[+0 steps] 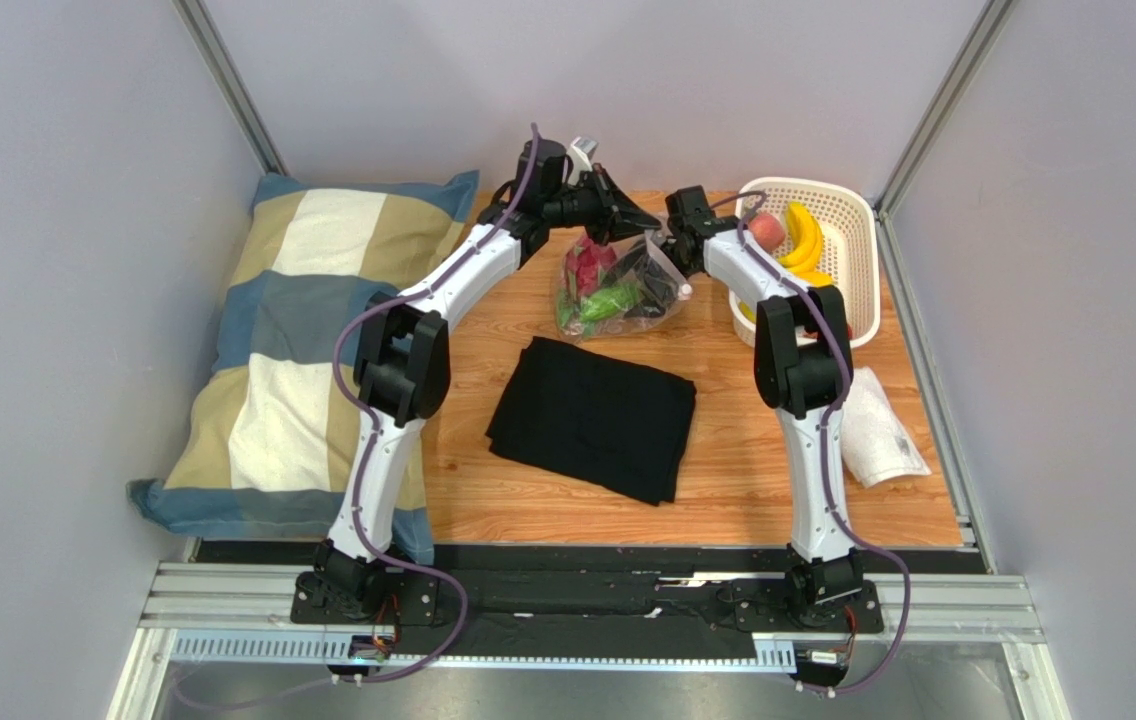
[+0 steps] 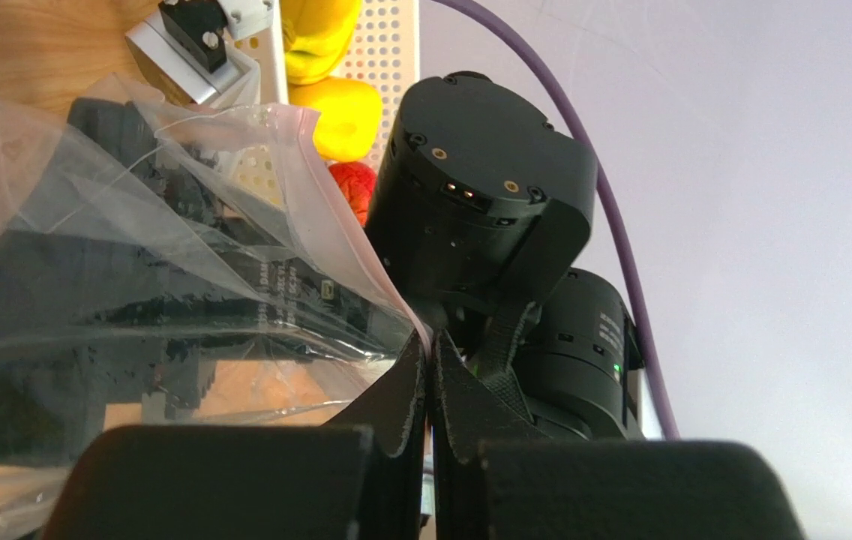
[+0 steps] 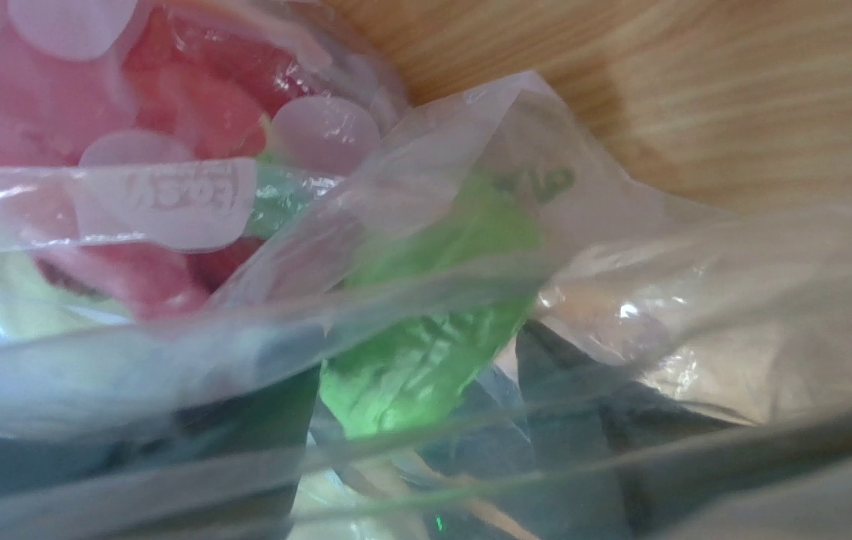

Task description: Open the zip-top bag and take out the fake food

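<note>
Zip-top bag (image 1: 622, 293) is sitting far-centre on the table (image 1: 770, 450), mouth lifted. Left claw (image 2: 428, 362) is pinching its top edge. Right claw (image 1: 675, 248) is crowding it from just right, open, whether closing unclear.

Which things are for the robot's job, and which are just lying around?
For the job: zip-top bag, pinched by the left gripper; fake food inside it; white basket holding bananas and an apple.
Just lying about: checked pillow; black cloth; crumpled white thing.
</note>
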Controlling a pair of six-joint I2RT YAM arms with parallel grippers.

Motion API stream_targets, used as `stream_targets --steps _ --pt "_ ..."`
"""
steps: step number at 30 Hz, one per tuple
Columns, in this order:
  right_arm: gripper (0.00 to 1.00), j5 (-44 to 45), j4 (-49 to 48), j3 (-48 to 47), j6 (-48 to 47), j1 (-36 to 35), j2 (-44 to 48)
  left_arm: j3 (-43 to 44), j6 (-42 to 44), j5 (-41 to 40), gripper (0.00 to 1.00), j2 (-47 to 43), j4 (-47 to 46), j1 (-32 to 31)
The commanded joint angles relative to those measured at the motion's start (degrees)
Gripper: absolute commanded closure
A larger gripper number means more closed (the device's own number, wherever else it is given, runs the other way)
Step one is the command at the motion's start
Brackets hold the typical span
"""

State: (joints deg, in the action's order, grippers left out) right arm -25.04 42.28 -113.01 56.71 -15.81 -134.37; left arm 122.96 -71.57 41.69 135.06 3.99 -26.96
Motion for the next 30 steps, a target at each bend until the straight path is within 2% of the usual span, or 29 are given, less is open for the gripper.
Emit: stream_targets --steps 1,4,5,8,11,13,16,17,18,30 --pt "0.32 -0.98 -4.92 -1.86 3.23 -0.97 -3.18 -0.08 2.93 0.76 1.00 -6.57 1.19 0.94" --pt "0.41 -1.06 -5.72 -2.91 3.06 -1.33 -4.32 -0.96 4.07 0.67 1.00 -7.53 2.42 1.38" --pt "0.54 -1.41 -5.81 -2.66 2.88 -1.24 -4.15 -1.66 4.51 0.67 1.00 -7.88 3.04 1.82" --pt "0.70 -1.25 -5.72 -1.25 0.96 -1.06 -0.38 -3.33 6.53 0.15 1.00 -9.29 6.11 2.53" --pt "0.80 1.13 -2.31 -1.33 -3.61 -0.62 3.83 -3.95 9.33 -0.21 1.00 -10.26 10.05 3.23" --pt "0.82 2.27 -1.15 -1.69 -5.63 -0.27 5.77 -4.04 11.36 -1.08 1.00 -10.79 11.91 3.40" --pt "0.85 3.15 -1.15 -1.77 -10.55 -0.62 9.03 -4.65 10.05 -0.91 1.00 -10.61 10.69 3.41" --pt "0.94 3.15 -1.06 -2.03 -13.78 -0.71 9.47 -4.57 9.35 -0.74 1.00 -10.61 9.30 3.41" --pt "0.99 2.54 -0.97 -2.39 -15.82 -0.80 9.99 -4.39 8.30 -0.65 1.00 -10.35 8.85 3.41" --pt "1.00 -7.04 3.25 -3.45 -38.68 -1.15 14.04 -0.17 5.21 0.23 1.00 -10.08 5.86 3.93"
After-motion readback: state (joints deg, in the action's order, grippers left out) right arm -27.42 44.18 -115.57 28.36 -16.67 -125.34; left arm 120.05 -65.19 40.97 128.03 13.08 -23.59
